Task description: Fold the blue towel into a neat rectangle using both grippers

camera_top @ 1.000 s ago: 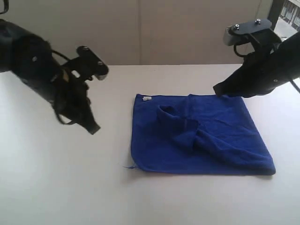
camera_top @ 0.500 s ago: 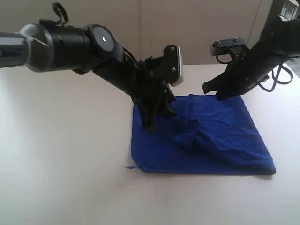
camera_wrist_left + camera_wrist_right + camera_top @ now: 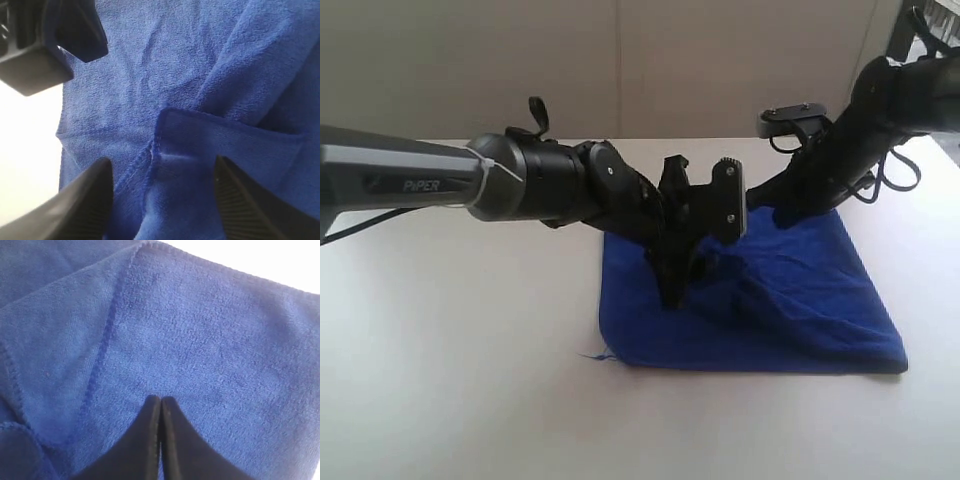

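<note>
motion of the left gripper [image 3: 672,290] is the main change. a second ago it hung over the bare counter [image 3: 460,380], well clear of the blue towel [image 3: 820,330], with its fingers together. it has since swung across and come down over the towel's left-centre area, and its fingers [image 3: 87,200] now stand wide apart. in the left wrist view they straddle a turned-over corner of cloth with a stitched hem [image 3: 150,155]; no cloth is gripped yet. the right gripper [image 3: 765,195] has stayed at the far edge of the towel, moving down and sideways. its fingers [image 3: 150,440] are pressed tip to tip, several centimetres above the pile, and no cloth shows between them.

meaning for the task: judged from this pose, the left arm is set up to pinch the loose flap. the step in hand is therefore the approach to a grasp, and the fold itself is not yet made.

condition of the towel: it lies on the counter, right of centre in the exterior view, with a roughly four-sided outline that is flat along the near edge. a bunched ridge [image 3: 790,300] runs from the middle toward the near right corner, so the surface is rumpled and not a neat rectangle. the near left corner is rounded, with a thin loose thread [image 3: 593,355] trailing onto the counter. the colour is a deep, even blue.
</note>
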`<state>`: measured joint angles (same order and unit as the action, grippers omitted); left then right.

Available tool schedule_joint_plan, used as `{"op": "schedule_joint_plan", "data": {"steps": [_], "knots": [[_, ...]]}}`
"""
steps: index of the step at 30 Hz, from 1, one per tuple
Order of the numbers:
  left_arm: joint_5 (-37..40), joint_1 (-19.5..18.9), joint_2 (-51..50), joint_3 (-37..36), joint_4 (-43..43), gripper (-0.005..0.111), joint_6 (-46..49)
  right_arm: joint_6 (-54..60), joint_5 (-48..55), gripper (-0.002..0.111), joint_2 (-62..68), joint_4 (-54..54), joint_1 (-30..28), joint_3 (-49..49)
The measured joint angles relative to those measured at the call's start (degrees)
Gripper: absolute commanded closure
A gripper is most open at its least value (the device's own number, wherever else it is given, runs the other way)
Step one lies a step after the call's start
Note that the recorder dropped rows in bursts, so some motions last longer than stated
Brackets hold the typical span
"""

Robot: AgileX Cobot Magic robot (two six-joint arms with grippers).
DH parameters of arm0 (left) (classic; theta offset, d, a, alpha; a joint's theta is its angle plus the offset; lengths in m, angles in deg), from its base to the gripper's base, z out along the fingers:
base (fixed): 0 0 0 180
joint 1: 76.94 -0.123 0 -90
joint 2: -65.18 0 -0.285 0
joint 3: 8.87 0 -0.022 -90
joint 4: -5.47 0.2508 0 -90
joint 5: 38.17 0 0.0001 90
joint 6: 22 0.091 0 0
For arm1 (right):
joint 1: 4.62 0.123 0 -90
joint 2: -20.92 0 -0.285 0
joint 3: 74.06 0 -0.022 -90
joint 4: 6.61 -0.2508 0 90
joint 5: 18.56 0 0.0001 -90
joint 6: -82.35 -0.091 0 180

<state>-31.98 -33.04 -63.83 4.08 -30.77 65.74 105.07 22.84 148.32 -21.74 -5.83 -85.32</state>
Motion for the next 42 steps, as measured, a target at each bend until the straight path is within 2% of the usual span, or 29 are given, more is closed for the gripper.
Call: {"op": "schedule_joint_plan", "data": {"steps": [7, 16, 27, 29, 40, 42], "knots": [[-1.3, 0.0, -1.9, 0.3, 0.0, 0.051, -0.2, 0.4, -1.0, 0.108, 0.0, -0.5, 0.0, 0.0], [-2.2, 0.0, -3.8, 3.4, -1.2, 0.051, -0.4, 0.7, -1.7, 0.108, 0.5, -1.5, 0.0, 0.0], [0.7, 0.0, -5.5, 4.3, -2.1, 0.051, -0.4, 0.9, -1.6, 0.108, 4.0, -2.7, 0.0, 0.0], [0.7, 0.0, -6.0, 4.3, -2.1, 0.057, -0.4, 0.9, -1.7, 0.108, 4.1, -2.8, 0.0, 0.0], [-0.6, 0.0, -6.2, 4.4, -1.7, 0.107, -0.5, 1.9, -1.9, 0.108, 4.1, -3.0, 0.0, 0.0], [-0.9, 0.0, -6.2, 4.4, -1.6, 0.107, -0.5, 1.9, -1.9, 0.108, 4.1, -3.0, 0.0, 0.0]]}}
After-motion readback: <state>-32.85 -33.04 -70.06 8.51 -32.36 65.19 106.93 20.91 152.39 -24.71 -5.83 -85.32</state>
